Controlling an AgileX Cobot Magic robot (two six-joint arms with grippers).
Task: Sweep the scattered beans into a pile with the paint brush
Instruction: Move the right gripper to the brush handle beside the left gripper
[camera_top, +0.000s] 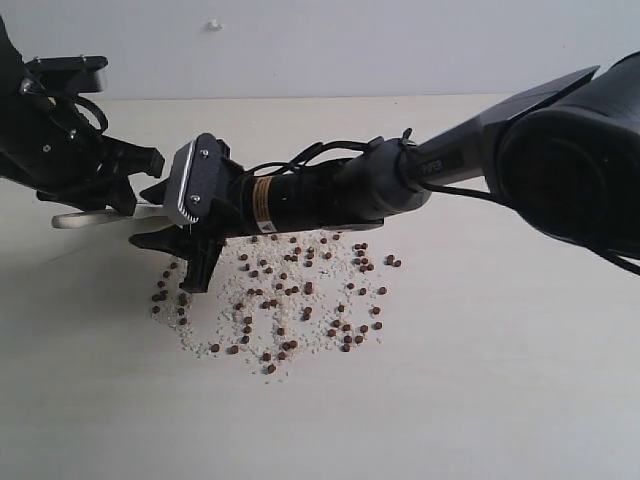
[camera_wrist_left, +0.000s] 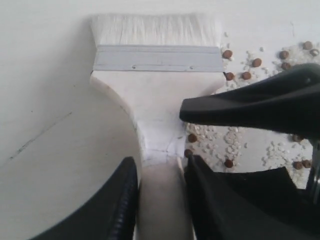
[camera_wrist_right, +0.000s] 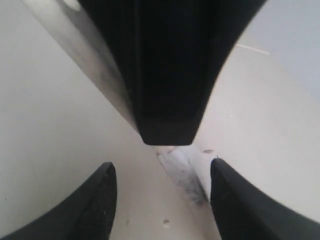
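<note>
The paint brush (camera_wrist_left: 157, 95) is held above the table, whitish bristles and silver ferrule pointing away from my left gripper (camera_wrist_left: 159, 167), which is shut on its pale wooden handle. In the exterior view only the handle's end (camera_top: 75, 219) shows beside the left gripper (camera_top: 138, 188); the brush head is hidden behind the right arm. My right gripper (camera_top: 152, 215) has reached across and stands open, its fingers astride the handle (camera_wrist_right: 182, 172) without closing on it (camera_wrist_right: 162, 200). The reddish-brown beans (camera_top: 290, 290) lie scattered among off-white crumbs, some next to the ferrule (camera_wrist_left: 245, 75).
The right arm (camera_top: 400, 175) stretches across the table above the far edge of the bean patch. One of its black fingers (camera_wrist_left: 250, 105) hangs over the crumbs beside the brush. Bare table (camera_top: 480, 380) surrounds the scatter.
</note>
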